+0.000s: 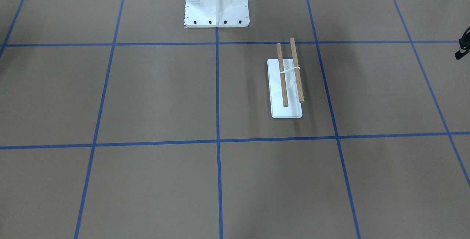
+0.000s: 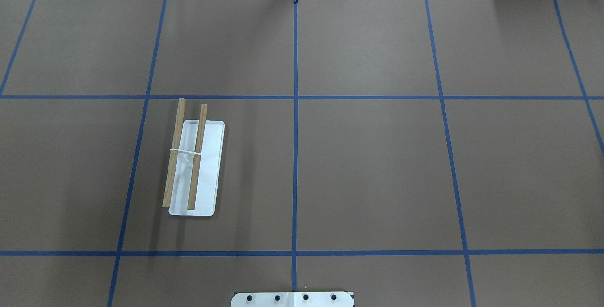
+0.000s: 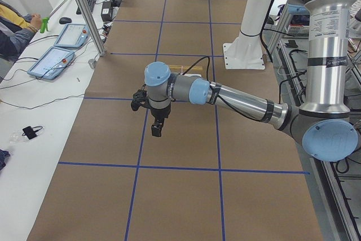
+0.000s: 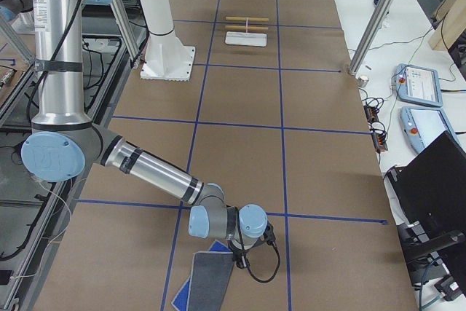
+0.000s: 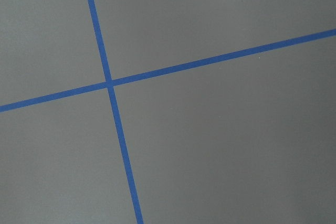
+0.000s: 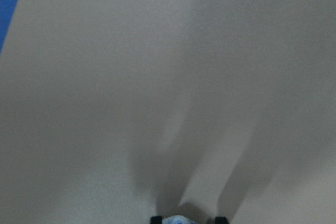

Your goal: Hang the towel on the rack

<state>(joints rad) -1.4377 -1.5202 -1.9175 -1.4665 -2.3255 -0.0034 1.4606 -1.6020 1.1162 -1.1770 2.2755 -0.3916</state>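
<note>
The rack [image 1: 286,84] stands on its white base with two wooden dowels on top, on my left half of the table [image 2: 194,165] and far off in the right side view [image 4: 246,28]. The towel [image 4: 207,276], dark grey with a blue edge, lies flat at the table's right end. My right gripper [image 4: 239,251] is down at the towel's far corner. The right wrist view shows its fingertips [image 6: 156,219] apart, so the right gripper [image 6: 188,220] is open, with a bit of pale blue between them. My left gripper [image 3: 155,130] hangs over bare table short of the rack; it is open.
The big white bolted pedestal [image 1: 216,4] stands at the robot's side of the table, mid-width. Blue tape lines [image 5: 110,83] grid the brown surface. A side bench with tablets [image 3: 56,60] and a person's arm [image 3: 17,26] lies beyond the far edge.
</note>
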